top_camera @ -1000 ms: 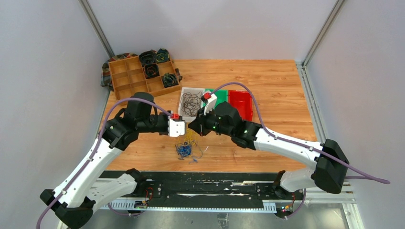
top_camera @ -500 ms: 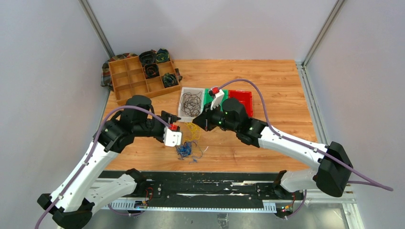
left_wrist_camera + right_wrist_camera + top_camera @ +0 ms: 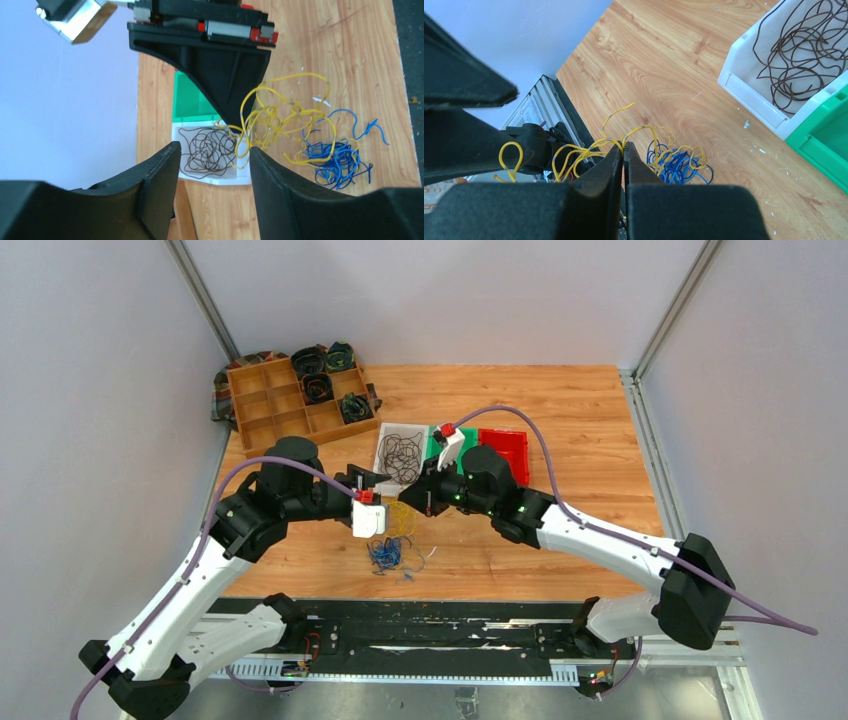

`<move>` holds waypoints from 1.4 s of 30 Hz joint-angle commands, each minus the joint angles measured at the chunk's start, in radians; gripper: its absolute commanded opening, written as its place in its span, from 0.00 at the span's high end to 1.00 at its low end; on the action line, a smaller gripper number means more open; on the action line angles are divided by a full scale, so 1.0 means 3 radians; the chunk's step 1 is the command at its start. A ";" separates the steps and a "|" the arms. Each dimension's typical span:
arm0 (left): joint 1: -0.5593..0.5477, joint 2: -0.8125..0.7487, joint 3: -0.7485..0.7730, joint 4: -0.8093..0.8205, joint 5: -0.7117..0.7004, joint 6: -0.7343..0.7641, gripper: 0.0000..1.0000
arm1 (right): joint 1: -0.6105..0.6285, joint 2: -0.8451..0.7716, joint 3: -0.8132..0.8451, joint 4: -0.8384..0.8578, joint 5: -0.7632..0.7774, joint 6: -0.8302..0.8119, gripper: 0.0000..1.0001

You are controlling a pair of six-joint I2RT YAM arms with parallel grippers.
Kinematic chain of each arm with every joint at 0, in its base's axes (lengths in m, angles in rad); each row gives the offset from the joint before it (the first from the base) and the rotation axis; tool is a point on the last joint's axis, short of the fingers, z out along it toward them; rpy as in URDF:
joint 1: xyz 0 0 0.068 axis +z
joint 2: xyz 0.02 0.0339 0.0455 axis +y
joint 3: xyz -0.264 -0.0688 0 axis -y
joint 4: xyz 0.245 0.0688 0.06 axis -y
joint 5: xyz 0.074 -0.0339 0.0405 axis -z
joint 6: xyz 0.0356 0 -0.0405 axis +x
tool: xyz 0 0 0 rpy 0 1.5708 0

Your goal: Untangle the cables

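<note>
The step in hand looks like separating the yellow cables (image 3: 280, 117) from the blue cables (image 3: 336, 161), the black cables (image 3: 804, 47) already lying apart in the white bin (image 3: 748, 92) beside the green bin (image 3: 826, 135). The right claw (image 3: 623, 148) is pinched tight on a yellow strand and holds it up off the table (image 3: 580, 410), so that the yellow loops hang from its tip and trail down to the blue bunch, which lies on the wood near the front edge, between the two arms. A few yellow loops cross over and through the blue wires, so the two colours do not seem to be free of each other. The left claw (image 3: 214, 148) stands wide and holds nothing; it faces the right claw from close by, with the hanging yellow strands just beyond its fingers (image 3: 165, 165). The next move probably calls for the left claw to take a hold of its own, either on the blue bunch to pin it in place or on a lower part of the yellow, so that the right claw can draw the yellow away without dragging the blue along. The pull should be slow, since thin wire snags at a crossing.
</note>
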 commanded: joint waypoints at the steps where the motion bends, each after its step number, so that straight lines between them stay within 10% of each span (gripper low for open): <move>1: -0.0067 -0.0005 -0.0016 0.0130 0.0166 -0.0199 0.48 | -0.0027 0.0103 0.0128 0.0100 -0.0115 0.0100 0.99; 8: -0.0072 0.0031 -0.0034 0.0034 0.0106 -0.0153 0.64 | -0.0030 0.0120 0.0148 0.0124 -0.0149 0.0146 0.99; 22: -0.0157 0.0235 0.0060 -0.0144 0.0049 -0.0173 0.51 | -0.0007 0.0115 0.0169 0.0025 -0.0053 0.0188 0.99; 34: -0.0183 0.0178 0.0144 -0.0175 0.0066 -0.0290 0.98 | 0.0004 0.0115 0.0105 -0.0037 0.0020 0.0177 0.99; 39: -0.0183 0.0151 0.0298 -0.0175 -0.0158 -0.0454 0.99 | -0.0001 -0.0029 -0.0101 0.0000 0.0168 0.0109 0.99; 42: -0.0183 0.0151 0.0399 -0.0099 -0.0405 -0.0733 0.99 | 0.0002 -0.0230 -0.0279 -0.0001 0.0348 -0.0041 0.82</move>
